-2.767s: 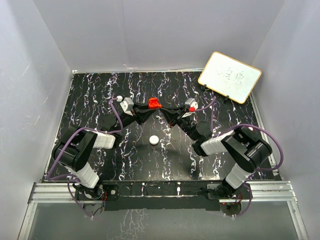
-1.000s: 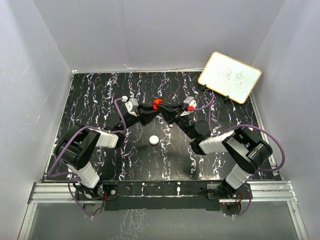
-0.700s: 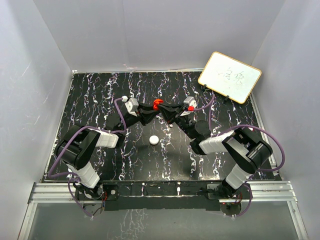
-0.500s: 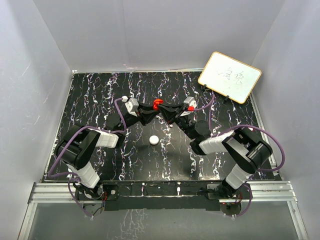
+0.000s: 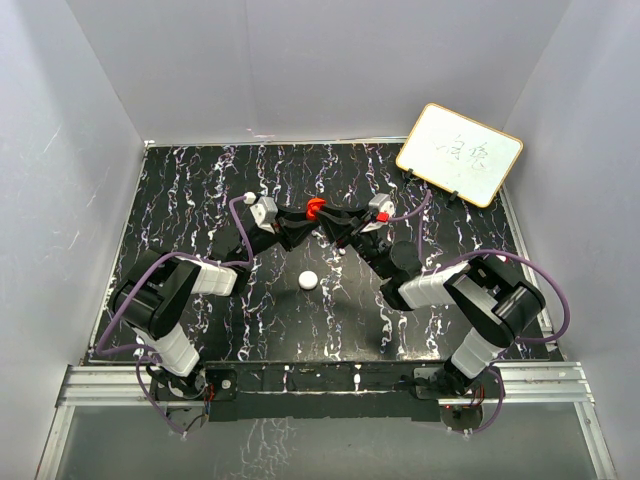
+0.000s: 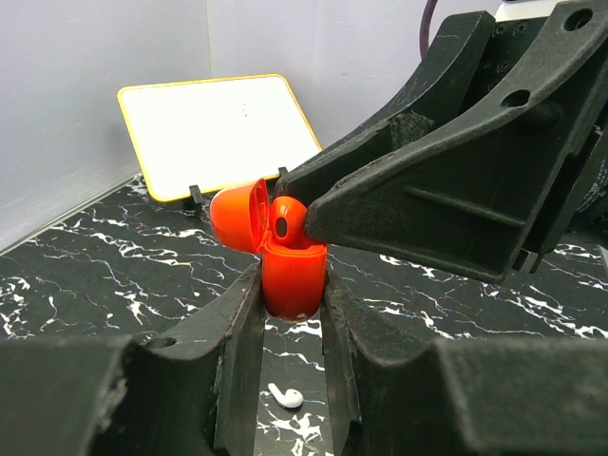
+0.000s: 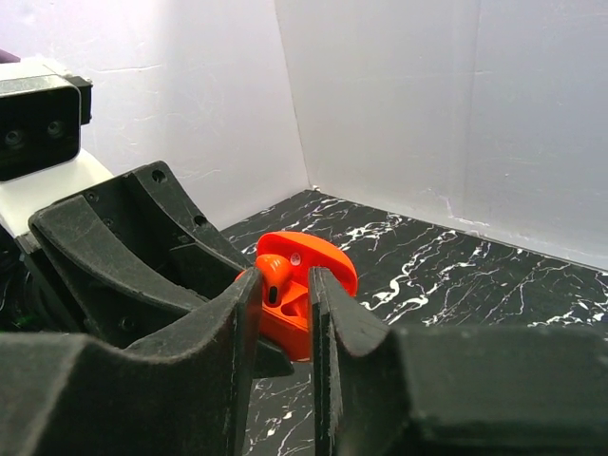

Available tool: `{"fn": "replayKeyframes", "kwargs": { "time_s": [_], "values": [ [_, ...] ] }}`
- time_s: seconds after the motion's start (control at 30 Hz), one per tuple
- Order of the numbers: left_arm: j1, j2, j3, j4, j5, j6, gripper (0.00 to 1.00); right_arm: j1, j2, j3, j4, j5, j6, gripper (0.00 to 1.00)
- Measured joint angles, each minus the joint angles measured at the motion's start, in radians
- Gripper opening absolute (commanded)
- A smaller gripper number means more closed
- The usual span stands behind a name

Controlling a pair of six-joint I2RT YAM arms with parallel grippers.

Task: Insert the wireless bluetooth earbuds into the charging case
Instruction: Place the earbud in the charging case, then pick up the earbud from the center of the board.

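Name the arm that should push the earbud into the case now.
Right. The right pincer is opening beside an earbud at the mouth of the open case. The left pincer is clamped on the case body, so it should just hold steady.

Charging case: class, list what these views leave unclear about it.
- Top external: charging case too small; lid and contents unreadable.
- Left wrist: its inside hidden by its own wall and the right claw.
- Right wrist: its sides hidden behind that claw; the earbud partly covered.

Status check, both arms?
Left gripper shut on charging case, lid open. Right gripper opening beside red earbud at the case mouth, not yet seated. White puck well apart.
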Motion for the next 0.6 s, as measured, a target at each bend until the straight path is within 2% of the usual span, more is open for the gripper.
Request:
{"fn": "replayKeyframes", "kwargs": {
  "time_s": [0.2,0.43,0.53,0.6],
  "values": [
    [0.0,0.0,0.0,0.0,-0.001,0.008,0.0,0.0,-0.03,-0.021,-0.001,0.02,-0.014,0.29],
    [0.0,0.0,-0.001,0.0,-0.013,0.029,0.0,0.002,-0.165,-0.054,0.0,0.058,-0.055,0.34],
    [0.003,0.0,-0.006,0.001,-0.026,0.037,0.0,0.003,-0.247,-0.066,-0.016,0.137,-0.074,0.3],
    [0.01,0.0,-0.019,0.001,-0.034,0.04,0.0,0.002,-0.33,-0.051,-0.121,0.235,-0.063,0.32]
  ]
}}
